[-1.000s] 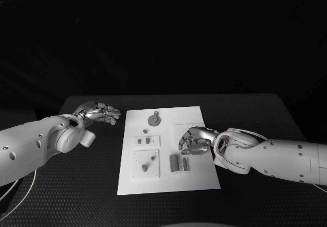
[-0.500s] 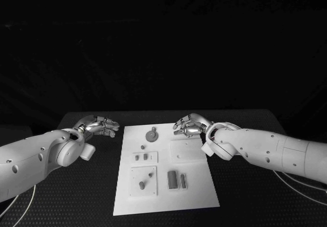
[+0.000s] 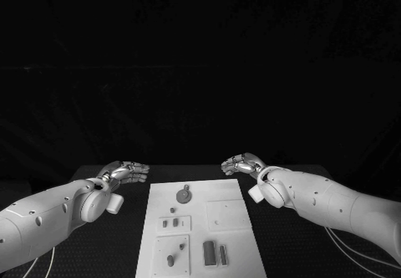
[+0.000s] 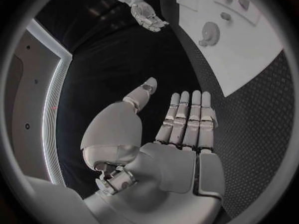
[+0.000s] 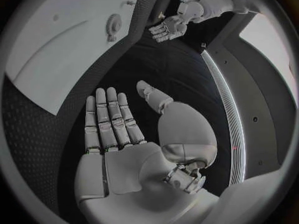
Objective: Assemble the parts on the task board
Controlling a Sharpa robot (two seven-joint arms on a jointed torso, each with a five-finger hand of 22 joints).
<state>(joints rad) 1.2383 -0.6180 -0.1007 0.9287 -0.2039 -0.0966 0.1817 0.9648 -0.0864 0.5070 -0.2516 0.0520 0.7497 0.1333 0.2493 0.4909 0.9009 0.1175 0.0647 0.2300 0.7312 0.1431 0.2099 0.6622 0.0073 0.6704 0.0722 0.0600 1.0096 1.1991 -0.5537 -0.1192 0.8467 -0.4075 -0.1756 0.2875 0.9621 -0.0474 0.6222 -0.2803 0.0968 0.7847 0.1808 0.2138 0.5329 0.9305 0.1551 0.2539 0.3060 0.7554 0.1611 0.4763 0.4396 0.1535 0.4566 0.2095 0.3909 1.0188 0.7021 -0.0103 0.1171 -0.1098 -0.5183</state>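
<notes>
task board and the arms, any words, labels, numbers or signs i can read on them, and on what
None can be read.
Task board: plain white, raised plates and small parts, no print that shows.
Gear-shaped part: no marking that shows.
Left hand and right hand: bare silver and white, no brand or number visible.
Black table: textured surface, no sign.

— Any writing, labels or numbers you can read?
— None. The task board (image 3: 200, 226) is plain white with no legible marks, and the two arms and hands bear no readable lettering either.
</notes>
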